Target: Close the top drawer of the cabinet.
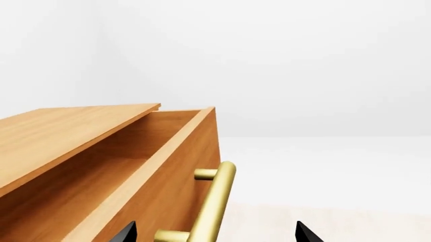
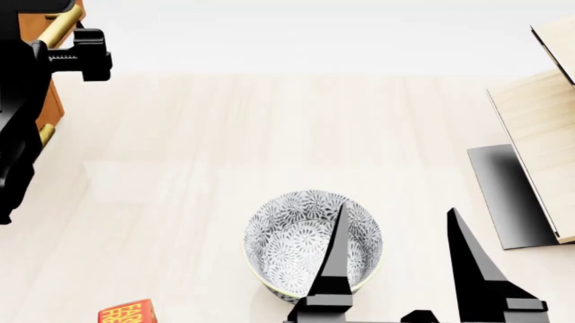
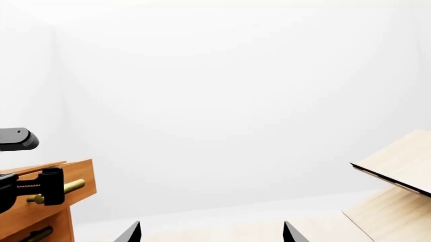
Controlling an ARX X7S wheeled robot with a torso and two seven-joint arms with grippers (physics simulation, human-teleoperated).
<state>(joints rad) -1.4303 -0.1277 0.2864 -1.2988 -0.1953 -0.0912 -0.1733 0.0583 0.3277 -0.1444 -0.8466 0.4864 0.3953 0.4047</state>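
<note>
The top drawer (image 1: pixel 168 171) of the orange-brown cabinet (image 1: pixel 60 133) stands pulled out, its inside bare. Its brass bar handle (image 1: pixel 215 201) runs between the two black fingertips of my left gripper (image 1: pixel 217 234), which is open with the jaws wide on either side of the bar. In the head view the left gripper (image 2: pixel 77 47) is at the cabinet (image 2: pixel 36 23) in the far left corner. The right wrist view shows the drawer front (image 3: pixel 81 176) with the left gripper (image 3: pixel 34 189) at it. My right gripper (image 2: pixel 397 210) is open and empty, low over the floor.
A patterned grey-white bowl (image 2: pixel 313 245) sits on the floor under the right gripper's left finger. A red box (image 2: pixel 128 313) lies at the bottom left. Pale slanted boards (image 2: pixel 539 114) on a black base (image 2: pixel 508 195) stand at the right. A lower drawer handle (image 2: pixel 45 134) shows below the left arm.
</note>
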